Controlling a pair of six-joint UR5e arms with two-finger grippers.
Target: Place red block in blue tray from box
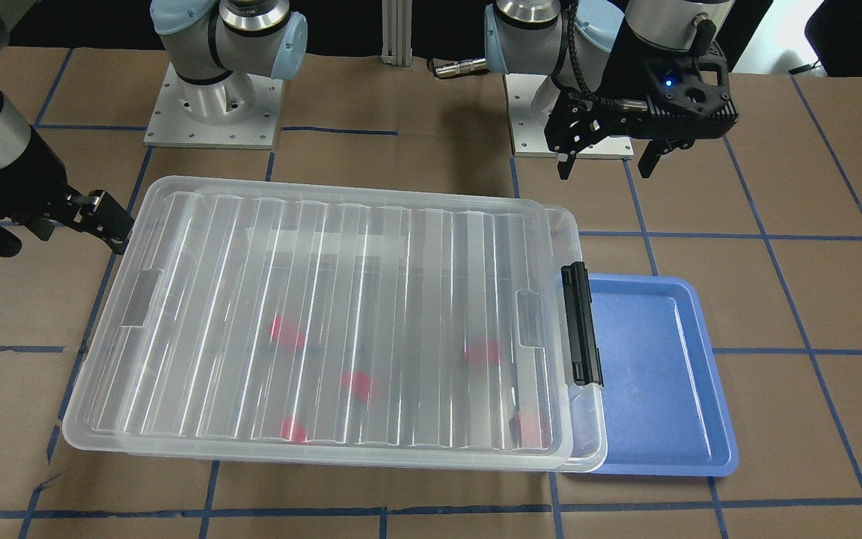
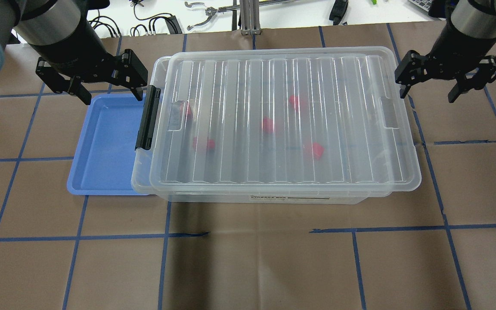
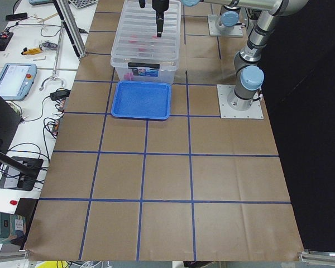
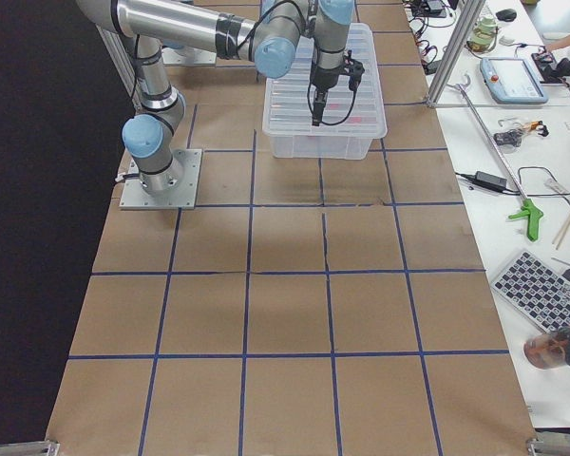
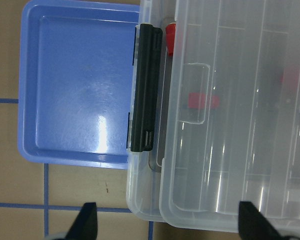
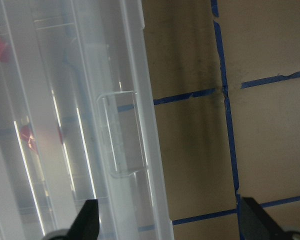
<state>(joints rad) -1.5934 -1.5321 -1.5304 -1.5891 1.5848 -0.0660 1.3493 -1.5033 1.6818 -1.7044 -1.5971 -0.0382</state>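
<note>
Overhead exterior: left hand [image 2: 111,97] hangs with fingers spread wide over the far end of the blue tray [image 2: 101,146], which sits on the counter [image 2: 248,258] tight against the black latch [image 2: 147,118] end of the box [image 2: 274,199]. Inside, under the ribbed lid [image 2: 282,64], the red block [image 2: 315,150] lies among others alike; right hand [image 2: 426,94] hovers open-fingered beside the box's other end.
</note>
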